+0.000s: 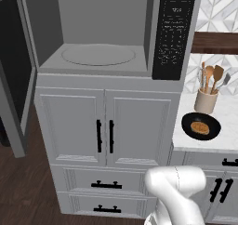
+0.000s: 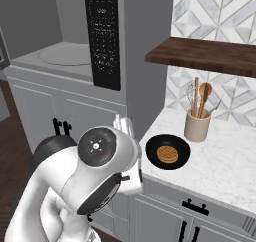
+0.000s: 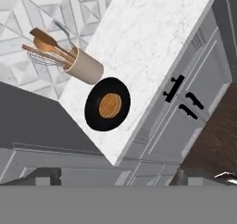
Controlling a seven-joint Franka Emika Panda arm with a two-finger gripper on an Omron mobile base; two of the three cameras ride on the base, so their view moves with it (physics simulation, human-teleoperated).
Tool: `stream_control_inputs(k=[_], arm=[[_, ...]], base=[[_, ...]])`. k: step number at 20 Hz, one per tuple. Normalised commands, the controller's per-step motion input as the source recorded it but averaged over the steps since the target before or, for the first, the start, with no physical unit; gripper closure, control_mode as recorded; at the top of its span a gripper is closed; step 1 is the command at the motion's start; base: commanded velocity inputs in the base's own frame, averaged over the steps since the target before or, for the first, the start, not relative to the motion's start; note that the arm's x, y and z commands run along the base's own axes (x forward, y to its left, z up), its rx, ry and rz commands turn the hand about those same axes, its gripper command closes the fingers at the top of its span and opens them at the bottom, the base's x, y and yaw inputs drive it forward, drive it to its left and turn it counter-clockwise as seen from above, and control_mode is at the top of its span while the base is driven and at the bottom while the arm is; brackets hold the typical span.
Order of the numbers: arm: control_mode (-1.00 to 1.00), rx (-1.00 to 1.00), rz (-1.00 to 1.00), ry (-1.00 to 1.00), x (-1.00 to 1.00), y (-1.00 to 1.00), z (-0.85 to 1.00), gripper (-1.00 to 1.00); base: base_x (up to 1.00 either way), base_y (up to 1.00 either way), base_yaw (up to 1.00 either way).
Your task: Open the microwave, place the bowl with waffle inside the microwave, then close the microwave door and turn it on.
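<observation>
Microwave (image 1: 104, 33) fills the upper part of the left base view. Microwave door (image 1: 14, 75) swung out at the left edge, window side-on. Cavity open, bare round turntable (image 1: 98, 55) on its floor, free room above it. Keypad panel (image 1: 173, 33) bounds the cavity at the right.

Table (image 1: 228, 115) is white marble, at the right edge of the left base view, its front edge running just under the bowl. Wooden shelf (image 2: 205, 53) hangs above it in the upper right of the right base view; patterned tile wall behind.

Bowl (image 1: 201, 126) sits on the table near the front edge, right of the microwave; waffle (image 1: 200, 127) lies flat inside it. Beige crock (image 1: 206, 100) with wooden utensils stands just behind the bowl, apart from it. Same pair in hand view: bowl (image 3: 107, 104) centre frame, waffle (image 3: 110, 105) in it, crock (image 3: 84, 66) to its upper left.

My jaws: cannot tell how wide they stand. Nothing is held between them.

Grey cabinets (image 1: 107, 126) with black handles below microwave; dark wood floor (image 1: 23, 191) lower left.
</observation>
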Motion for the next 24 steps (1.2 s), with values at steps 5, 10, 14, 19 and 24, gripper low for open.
stream_control_inputs(k=[5, 10, 14, 19, 24], arm=[[-1.0, 0.0, 0.0, 0.39, 0.19, -0.28, -0.35, -1.0], [-1.0, 0.0, 0.02, 0.22, 0.22, 0.0, -0.31, -1.0], [-1.0, 0.08, 0.1, -0.04, 0.15, 0.0, -0.25, -1.0], [-1.0, 0.15, 0.12, -0.07, 0.34, 0.0, -0.12, -1.0], [-1.0, 0.02, 0.1, 0.06, 0.42, -0.07, -0.08, -1.0]], base=[[0.0, 0.0, 0.0], [0.0, 0.0, 0.0], [0.0, 0.0, 0.0], [0.0, 0.0, 0.0], [0.0, 0.0, 0.0]])
